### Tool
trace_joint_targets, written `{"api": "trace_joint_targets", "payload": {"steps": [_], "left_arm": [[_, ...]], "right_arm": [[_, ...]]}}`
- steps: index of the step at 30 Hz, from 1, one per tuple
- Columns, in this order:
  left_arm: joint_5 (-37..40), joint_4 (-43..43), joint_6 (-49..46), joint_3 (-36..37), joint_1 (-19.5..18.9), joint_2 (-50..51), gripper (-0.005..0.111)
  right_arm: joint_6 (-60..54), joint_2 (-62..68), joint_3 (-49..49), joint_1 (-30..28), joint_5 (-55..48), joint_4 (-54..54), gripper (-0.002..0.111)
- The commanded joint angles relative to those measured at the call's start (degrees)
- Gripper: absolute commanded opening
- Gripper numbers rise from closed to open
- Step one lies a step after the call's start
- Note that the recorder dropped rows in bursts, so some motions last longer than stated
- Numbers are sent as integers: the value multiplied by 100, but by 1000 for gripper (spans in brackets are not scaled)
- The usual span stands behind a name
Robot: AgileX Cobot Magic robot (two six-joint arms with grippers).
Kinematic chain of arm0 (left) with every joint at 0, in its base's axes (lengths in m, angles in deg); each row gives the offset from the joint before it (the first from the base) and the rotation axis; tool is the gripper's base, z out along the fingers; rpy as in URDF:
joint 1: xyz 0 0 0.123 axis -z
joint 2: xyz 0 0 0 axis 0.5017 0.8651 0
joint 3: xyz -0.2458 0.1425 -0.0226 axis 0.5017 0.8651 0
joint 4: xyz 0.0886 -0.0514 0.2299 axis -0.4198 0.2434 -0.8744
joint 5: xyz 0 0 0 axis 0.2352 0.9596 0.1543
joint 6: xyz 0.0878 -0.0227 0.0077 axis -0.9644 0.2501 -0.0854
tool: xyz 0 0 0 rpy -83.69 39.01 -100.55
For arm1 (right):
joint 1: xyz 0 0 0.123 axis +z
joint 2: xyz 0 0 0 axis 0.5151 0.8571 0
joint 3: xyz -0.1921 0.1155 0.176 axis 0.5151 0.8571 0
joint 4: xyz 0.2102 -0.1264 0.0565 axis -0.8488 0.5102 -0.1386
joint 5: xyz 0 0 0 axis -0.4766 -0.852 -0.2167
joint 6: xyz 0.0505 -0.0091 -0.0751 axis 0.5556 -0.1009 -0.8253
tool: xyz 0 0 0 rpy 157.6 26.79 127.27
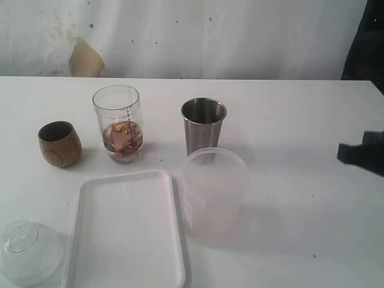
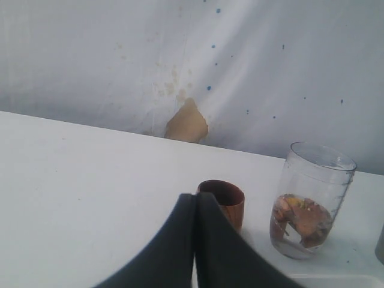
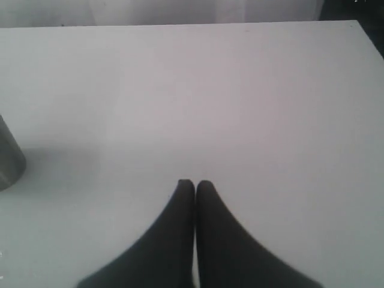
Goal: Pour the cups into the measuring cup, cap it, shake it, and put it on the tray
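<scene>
Closest to us in the exterior view is a clear domed lid (image 1: 27, 252), at the near left corner of the table (image 1: 300, 120). Just beside it lies the tray (image 1: 126, 234), bare. Next along is a frosted tub (image 1: 213, 192), close by the tray's right edge. Behind them runs a row of three: the wooden cup (image 1: 59, 144) on the left, the measuring cup (image 1: 118, 123) in the middle, upright with brownish stuff at the bottom, and the steel tumbler (image 1: 203, 126) on the right. The right gripper (image 1: 363, 153) pokes in at the right edge, well apart from the tumbler. We can't read its jaws from here.

Over to the left wrist view. The left gripper (image 2: 195, 197) is clenched on nothing, jaws pressed together. The wooden cup (image 2: 223, 204) stands just past its tips and the measuring cup (image 2: 312, 201) next to that. We can't make out whether the wooden cup holds anything.

Now the right wrist view. The right gripper (image 3: 195, 183) is pinched tight and empty over bare table, with the steel tumbler (image 3: 9, 159) just clipping the edge.

We'd call this the pouring stage, part done, with capping, shaking and the tray to come. The next move calls for the jaws to open, close around a cup's wall, and tip it squarely over that narrow mouth.
</scene>
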Motion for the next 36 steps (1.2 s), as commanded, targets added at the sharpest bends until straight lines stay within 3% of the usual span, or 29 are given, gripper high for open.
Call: {"api": "trace_joint_targets", "payload": {"steps": [1, 6, 11, 13, 18, 22, 26, 31, 34, 36], "left_arm": [[-38, 54, 22, 31, 6, -23, 0], [-624, 223, 77, 31, 6, -23, 0], [-1821, 224, 1420, 31, 6, -23, 0], [-1755, 224, 2499, 31, 6, -23, 0], [-1476, -256, 2733, -384, 6, -23, 0], [-425, -911, 2503, -1637, 6, 338, 0], [1374, -1027, 1209, -2980, 19, 1403, 0], [3489, -856, 245, -4092, 795, 3069, 0], [4749, -948, -52, -4543, 1453, 4213, 0], [4989, -1039, -52, -4618, 1683, 4706, 0]], "right_arm": [[-20, -631, 1146, 108, 1165, -8, 0], [558, -1711, 2368, 108, 2247, 130, 0], [715, -3046, 2368, 108, 1388, 378, 0], [728, -3605, 2368, 108, 932, 390, 0], [745, -4631, 2368, 108, 148, 813, 0], [734, -5700, 2368, 114, -935, 813, 0], [734, -6211, 2368, 236, -1330, 788, 0], [836, -6211, 2368, 394, -1372, 773, 0], [836, -6211, 2368, 435, -1382, 773, 0], [836, -6211, 2368, 470, -1382, 773, 0]]}}
